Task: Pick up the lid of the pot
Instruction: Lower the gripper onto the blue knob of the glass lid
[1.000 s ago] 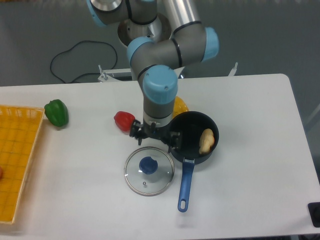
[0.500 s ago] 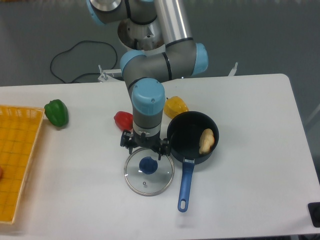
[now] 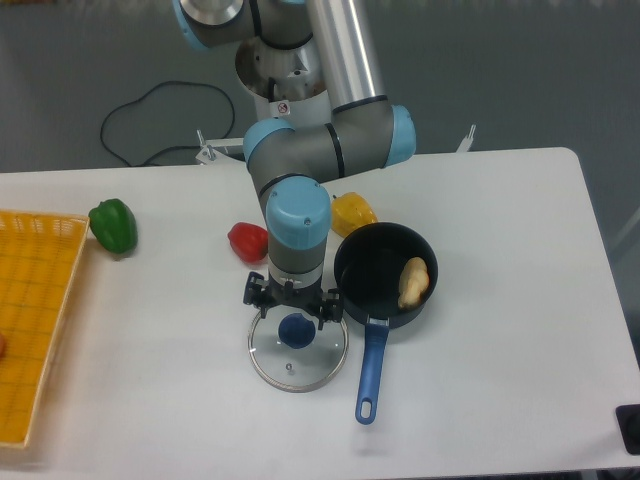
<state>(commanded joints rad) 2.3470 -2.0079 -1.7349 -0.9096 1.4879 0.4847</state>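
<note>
My gripper [image 3: 293, 312] points down over the back part of the glass pot lid [image 3: 290, 372], its two fingers apart with nothing held between them. The lid lies on the table, round and clear with a thin rim. Its dark blue knob [image 3: 297, 331] shows just in front of and below the fingertips, roughly centred between them in the image. The exact height of the fingers above the knob cannot be told. The lid's back edge is partly covered by the gripper.
Right of the lid stands a black pan [image 3: 372, 262] holding a tan item [image 3: 413, 283], its blue handle [image 3: 371, 372] pointing forward. A red pepper [image 3: 248, 242] and a yellow pepper [image 3: 352, 212] lie behind; a green pepper [image 3: 113, 226] and an orange basket [image 3: 40, 320] are at left.
The gripper has come left and lower from beside the pan to over the lid, then shifted slightly right and down toward the knob. The lid and the other objects have not moved.
</note>
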